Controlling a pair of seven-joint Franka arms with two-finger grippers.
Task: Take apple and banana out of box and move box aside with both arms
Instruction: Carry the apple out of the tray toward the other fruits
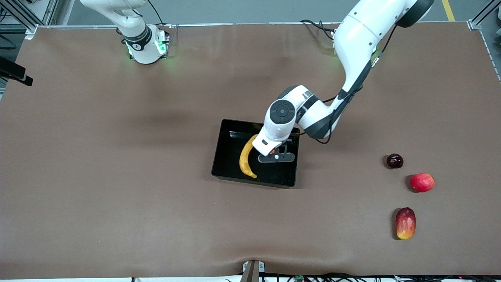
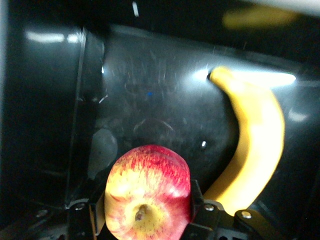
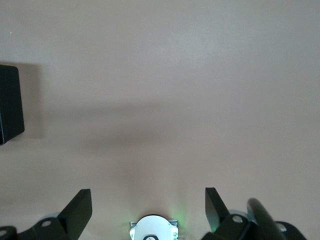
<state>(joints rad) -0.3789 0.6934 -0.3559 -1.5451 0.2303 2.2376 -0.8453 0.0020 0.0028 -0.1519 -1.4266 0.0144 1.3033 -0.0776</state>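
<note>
The black box (image 1: pixel 220 156) stands mid-table. The yellow banana (image 1: pixel 246 156) lies in it, along the side toward the right arm's end. My left gripper (image 1: pixel 276 156) reaches down into the box beside the banana. In the left wrist view it (image 2: pixel 148 212) is shut on the red apple with yellow streaks (image 2: pixel 148 190), just above the box's floor (image 2: pixel 150 100), with the banana (image 2: pixel 257 145) alongside. In the front view only a sliver of the apple (image 1: pixel 273 151) shows. My right gripper (image 3: pixel 148 207) is open and empty, high over bare table near its own base (image 3: pixel 152 229); it waits.
Three fruits lie toward the left arm's end: a small dark red round one (image 1: pixel 394 161), a plain red round one (image 1: pixel 422 182), and an oblong red-yellow mango (image 1: pixel 405 223) nearest the front camera. A corner of the box (image 3: pixel 10 102) shows in the right wrist view.
</note>
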